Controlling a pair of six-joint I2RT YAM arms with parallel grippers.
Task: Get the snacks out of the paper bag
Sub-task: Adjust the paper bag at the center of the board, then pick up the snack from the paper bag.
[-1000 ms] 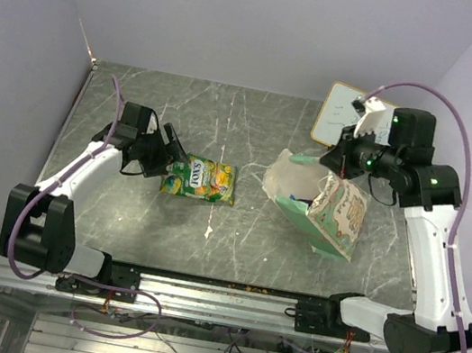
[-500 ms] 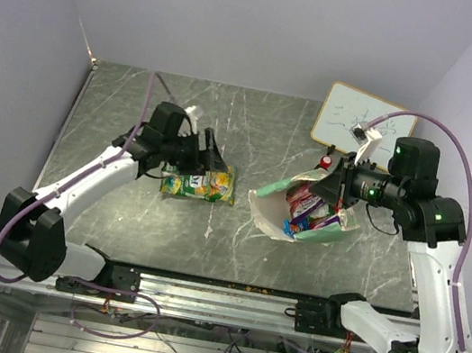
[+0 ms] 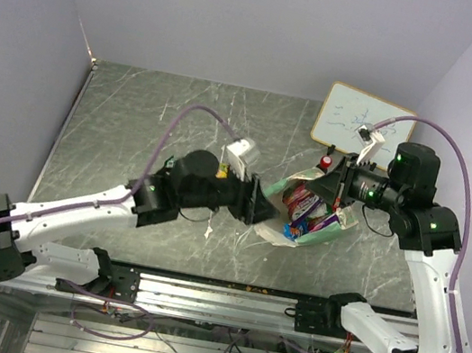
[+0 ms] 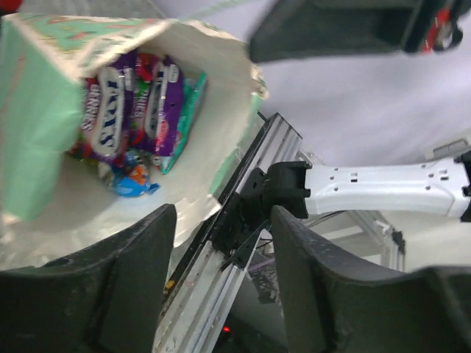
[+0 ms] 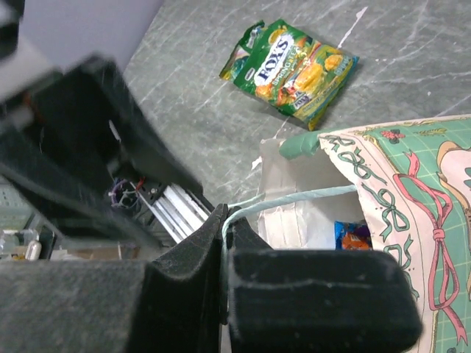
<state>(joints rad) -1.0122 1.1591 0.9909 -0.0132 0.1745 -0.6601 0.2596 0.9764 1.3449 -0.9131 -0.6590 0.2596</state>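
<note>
The paper bag (image 3: 328, 232) lies tilted at the right of the table with its mouth facing left. Inside it are pink-magenta packets (image 3: 303, 203) and a blue one (image 3: 290, 230). My left gripper (image 3: 259, 210) is open and empty at the bag's mouth. The left wrist view looks into the bag (image 4: 44, 110) at purple-magenta packets (image 4: 132, 103), a teal one (image 4: 188, 110) and a blue one (image 4: 132, 181). My right gripper (image 3: 337, 183) is shut on the bag's cord handle (image 5: 294, 197) and holds the bag (image 5: 397, 184) up. A yellow-green packet (image 5: 294, 68) lies on the table.
A white board with writing (image 3: 360, 121) leans at the back right. A small red-and-black knob (image 3: 325, 162) sits between it and the bag. The rail of the arm bases (image 3: 225, 289) runs along the near edge. In the top view my left arm covers the yellow-green packet.
My left arm has swung right from the yellow-green packet to the bag's mouth. My right gripper has turned the bag, showing the packets inside.
</note>
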